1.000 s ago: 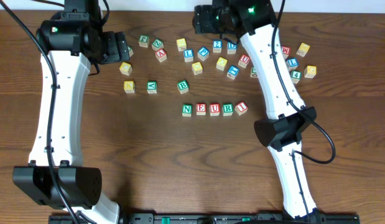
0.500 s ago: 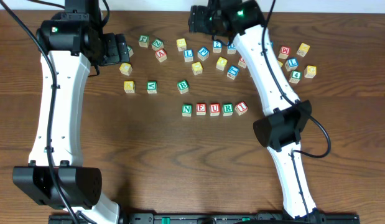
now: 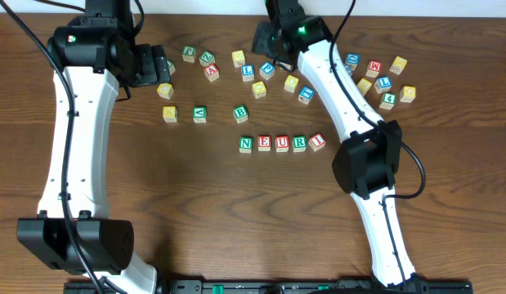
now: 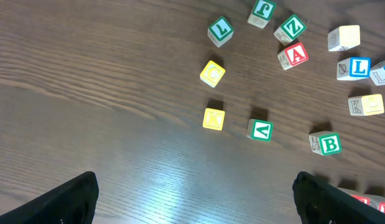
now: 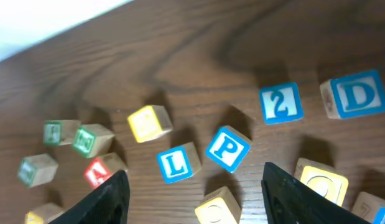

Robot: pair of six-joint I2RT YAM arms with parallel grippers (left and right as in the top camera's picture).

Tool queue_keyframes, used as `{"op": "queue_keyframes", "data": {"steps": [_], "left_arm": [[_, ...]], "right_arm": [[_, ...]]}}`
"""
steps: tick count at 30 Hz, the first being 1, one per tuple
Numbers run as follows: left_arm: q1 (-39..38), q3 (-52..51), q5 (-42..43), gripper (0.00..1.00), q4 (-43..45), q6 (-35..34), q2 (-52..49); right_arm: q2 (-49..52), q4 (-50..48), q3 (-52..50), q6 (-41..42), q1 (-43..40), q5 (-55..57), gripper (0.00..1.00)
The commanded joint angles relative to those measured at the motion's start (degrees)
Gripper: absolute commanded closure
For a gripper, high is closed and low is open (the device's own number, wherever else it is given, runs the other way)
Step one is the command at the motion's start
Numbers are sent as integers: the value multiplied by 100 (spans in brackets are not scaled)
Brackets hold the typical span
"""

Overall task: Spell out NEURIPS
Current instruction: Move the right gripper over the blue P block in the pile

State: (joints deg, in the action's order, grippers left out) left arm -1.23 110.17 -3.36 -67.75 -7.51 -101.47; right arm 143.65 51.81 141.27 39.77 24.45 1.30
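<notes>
Open dark wooden tabletop (image 3: 195, 212) runs from the near edge up to the row of five small lettered wooden cubes (image 3: 282, 144). Along the far edge, scattered alphabet cubes (image 3: 248, 72) crowd close, with narrow gaps.

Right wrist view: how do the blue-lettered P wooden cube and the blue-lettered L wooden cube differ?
The blue-lettered P wooden cube sits turned cornerwise; the blue-lettered L wooden cube lies only slightly rotated. The P cube lies nearer the blue 2 cube than the L cube. Both have white, blue-bordered faces.
</notes>
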Motion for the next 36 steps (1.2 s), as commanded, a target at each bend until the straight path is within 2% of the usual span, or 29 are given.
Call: {"op": "queue_keyframes", "data": {"steps": [1, 4, 18, 22, 32, 36], "left_arm": [[24, -24, -9, 2, -37, -33, 61], [24, -24, -9, 2, -44, -33, 17], [24, -205, -11, 2, -101, -31, -120], [26, -293, -11, 2, -96, -31, -120], [24, -313, -11, 2, -96, -31, -120], [24, -313, -11, 2, -98, -31, -120]], "right_arm": [[-44, -199, -435, 592, 52, 221, 36], [-39, -463, -765, 868, 52, 315, 35], [-33, -1670, -1718, 957, 52, 306, 36], [-2, -1759, -1808, 997, 52, 306, 36], [186, -1775, -1808, 990, 57, 299, 48], [273, -1775, -1808, 986, 57, 262, 48]]}}
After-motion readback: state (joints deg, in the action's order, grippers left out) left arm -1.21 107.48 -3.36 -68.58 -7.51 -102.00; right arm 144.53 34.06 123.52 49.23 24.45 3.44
